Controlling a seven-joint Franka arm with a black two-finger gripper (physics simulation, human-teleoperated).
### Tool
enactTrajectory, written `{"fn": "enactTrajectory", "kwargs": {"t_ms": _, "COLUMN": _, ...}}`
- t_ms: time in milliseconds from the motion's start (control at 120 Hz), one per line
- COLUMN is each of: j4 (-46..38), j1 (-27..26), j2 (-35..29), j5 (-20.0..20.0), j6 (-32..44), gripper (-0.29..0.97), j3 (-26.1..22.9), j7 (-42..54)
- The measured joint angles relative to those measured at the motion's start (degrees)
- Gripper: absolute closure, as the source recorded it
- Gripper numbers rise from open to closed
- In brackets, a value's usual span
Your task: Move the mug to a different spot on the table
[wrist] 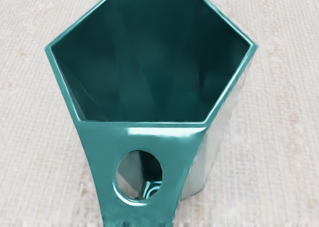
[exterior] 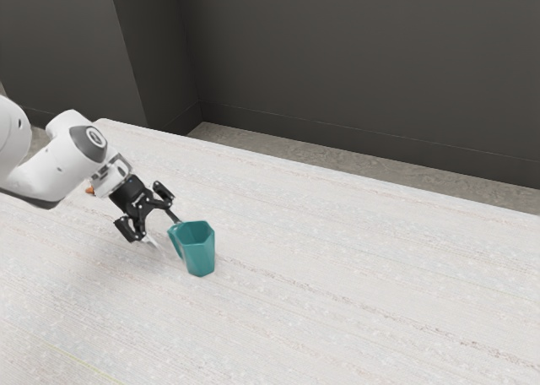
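A teal hexagonal mug stands upright on the pale table, left of the table's middle in the exterior view. Its handle points toward the arm. My black gripper comes down slanting from the exterior view's left and sits right at that handle, fingers spread, one on each side of it. I see no squeeze on the handle, so the gripper reads as open. From the wrist, the mug lies directly under my hand, its empty inside showing, with the handle and its round hole closest to me.
The table top stretches wide toward the exterior view's right and front of the mug. Dark walls and a strip of grey floor lie beyond the table's far edge.
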Motion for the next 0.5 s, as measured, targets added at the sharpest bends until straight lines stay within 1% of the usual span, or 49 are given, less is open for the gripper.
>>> {"fn": "enactTrajectory", "kwargs": {"t_ms": 67, "j4": -2.24, "j1": 1.15, "j2": -4.06, "j5": 0.99, "j6": -0.08, "gripper": 0.02, "j3": 0.20, "j7": -0.18}}
{"fn": "enactTrajectory", "kwargs": {"t_ms": 133, "j4": -5.25, "j1": 1.24, "j2": -11.36, "j5": 4.05, "j6": -0.08, "gripper": 0.02, "j3": 0.36, "j7": -1.40}}
{"fn": "enactTrajectory", "kwargs": {"t_ms": 167, "j4": -5.91, "j1": 0.41, "j2": -15.25, "j5": 6.97, "j6": -0.11, "gripper": 0.01, "j3": 0.37, "j7": -2.82}}
{"fn": "enactTrajectory", "kwargs": {"t_ms": 200, "j4": -5.64, "j1": -0.90, "j2": -18.55, "j5": 10.80, "j6": -0.25, "gripper": 0.01, "j3": 0.32, "j7": -4.90}}
{"fn": "enactTrajectory", "kwargs": {"t_ms": 250, "j4": -1.74, "j1": -3.34, "j2": -21.17, "j5": 17.14, "j6": -1.65, "gripper": 0.01, "j3": 0.28, "j7": -9.26}}
{"fn": "enactTrajectory", "kwargs": {"t_ms": 300, "j4": 3.38, "j1": -5.85, "j2": -22.04, "j5": 22.45, "j6": -4.31, "gripper": 0.01, "j3": 0.26, "j7": -15.01}}
{"fn": "enactTrajectory", "kwargs": {"t_ms": 383, "j4": 12.09, "j1": -10.07, "j2": -20.89, "j5": 28.84, "j6": -9.74, "gripper": 0.00, "j3": 0.45, "j7": -27.12}}
{"fn": "enactTrajectory", "kwargs": {"t_ms": 442, "j4": 18.29, "j1": -12.95, "j2": -18.03, "j5": 32.00, "j6": -13.87, "gripper": 0.00, "j3": 0.60, "j7": -35.98}}
{"fn": "enactTrajectory", "kwargs": {"t_ms": 500, "j4": 22.04, "j1": -16.37, "j2": -15.82, "j5": 34.03, "j6": -16.96, "gripper": 0.00, "j3": 0.71, "j7": -44.15}}
